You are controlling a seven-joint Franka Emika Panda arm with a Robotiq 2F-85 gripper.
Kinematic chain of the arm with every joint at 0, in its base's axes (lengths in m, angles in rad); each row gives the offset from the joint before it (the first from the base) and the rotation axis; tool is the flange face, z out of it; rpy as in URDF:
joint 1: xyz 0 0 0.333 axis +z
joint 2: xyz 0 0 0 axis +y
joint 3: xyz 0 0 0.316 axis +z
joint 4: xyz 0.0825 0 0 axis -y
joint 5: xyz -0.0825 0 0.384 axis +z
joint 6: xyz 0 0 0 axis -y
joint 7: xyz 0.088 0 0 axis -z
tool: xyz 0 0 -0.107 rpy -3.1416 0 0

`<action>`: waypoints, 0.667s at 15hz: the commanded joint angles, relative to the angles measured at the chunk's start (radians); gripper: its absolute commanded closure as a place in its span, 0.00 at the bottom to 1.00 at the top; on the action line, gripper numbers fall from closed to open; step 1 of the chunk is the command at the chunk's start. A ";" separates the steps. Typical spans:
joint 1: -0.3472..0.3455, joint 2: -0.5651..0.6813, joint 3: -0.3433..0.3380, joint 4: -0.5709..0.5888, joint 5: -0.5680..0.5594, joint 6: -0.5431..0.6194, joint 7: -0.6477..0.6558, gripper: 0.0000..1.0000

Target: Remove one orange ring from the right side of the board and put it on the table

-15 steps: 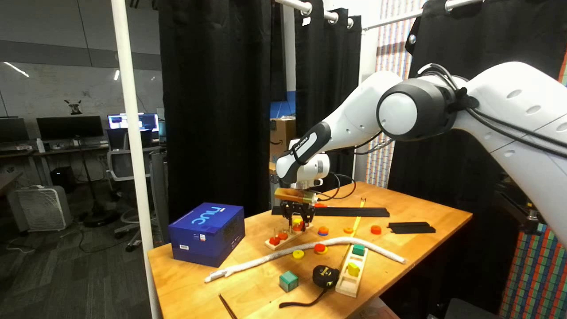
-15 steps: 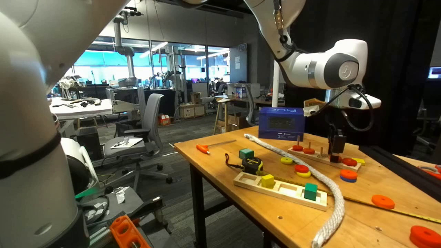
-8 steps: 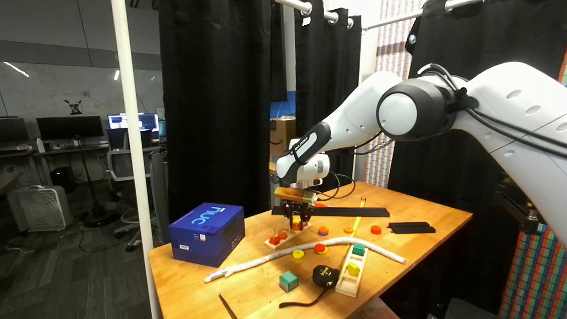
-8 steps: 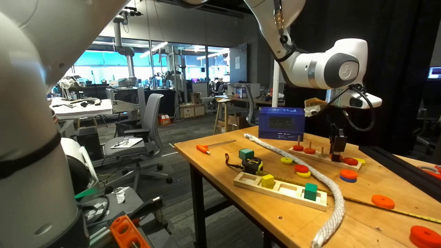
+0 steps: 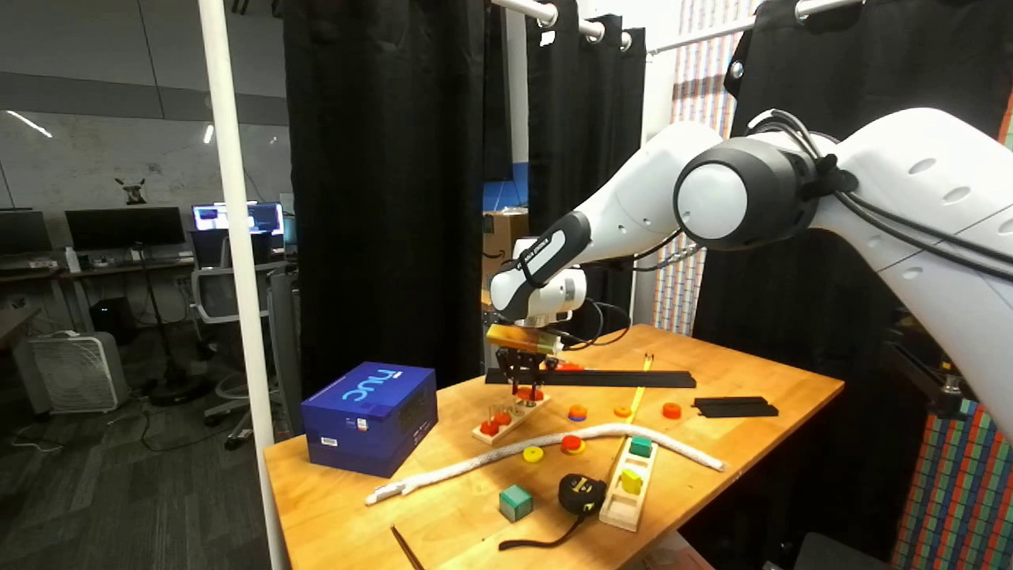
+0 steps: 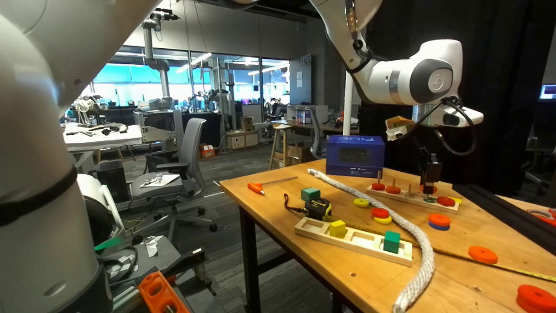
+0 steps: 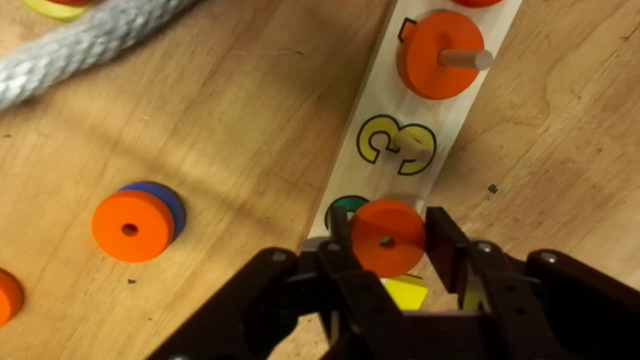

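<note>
The wooden table (image 5: pixel 356 530) spreads across both exterior views, and the white robot arm (image 5: pixel 641 190) reaches over it. A blue box (image 6: pixel 355 156) stands at the table's edge. A thick white rope (image 6: pixel 427 250) curves over the wood. On one side of the rope, near the box, the long narrow board (image 7: pixel 395 100) lies flat on the table. On the rope's other side lies a wooden tray (image 6: pixel 369 249). The gripper (image 7: pixel 386 222) points down over one end of the board, its two fingers pinching an orange ring (image 7: pixel 387 227) from opposite sides; that ring hangs above the board. A black and yellow tape measure (image 6: pixel 318 209) lies beside the tray. Other orange-red rings (image 7: pixel 425 70) rest on the board, two of them around pegs (image 7: pixel 462 58) toward its other end, and next to the board a second orange ring (image 7: pixel 115 225) lies on a blue ring (image 7: pixel 174 202). A green block (image 6: pixel 392 242) and a yellow block (image 6: pixel 337 228) sit in separate compartments of the tray. Numbers (image 7: pixel 364 141) are printed along the board; green shows through the held ring's hole.
</note>
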 commanded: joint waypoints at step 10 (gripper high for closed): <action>0.009 -0.077 -0.076 -0.054 -0.068 0.006 -0.002 0.80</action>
